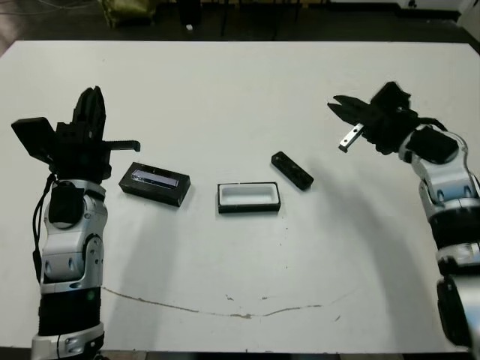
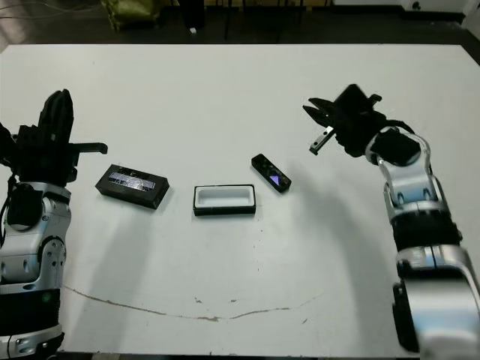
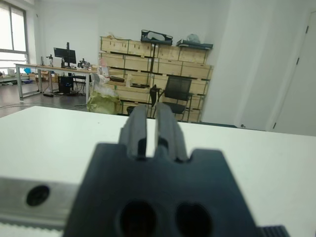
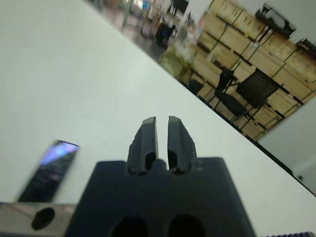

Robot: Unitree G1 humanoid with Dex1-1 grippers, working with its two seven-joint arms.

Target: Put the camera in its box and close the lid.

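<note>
Open box (image 1: 249,198) sitting bare on the tabletop (image 1: 240,90).
Nothing inside; camera (image 1: 292,170) just right, lid (image 1: 154,184) left. Left hand (image 1: 91,112) and right hand (image 1: 337,105) pinched shut, holding nothing.

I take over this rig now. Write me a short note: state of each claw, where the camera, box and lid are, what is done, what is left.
Left claw: shut, empty, raised over the table's left side.
Right claw: shut, empty, raised at the right, just beyond the camera.
Camera: lies flat on the white table, right of the box, apart from it.
Box: open and empty, mid-table.
Lid: lies flat, left of the box, apart from it.
Done: nothing yet.
Left: pick up the camera, lay it in the box, put the lid on.
</note>
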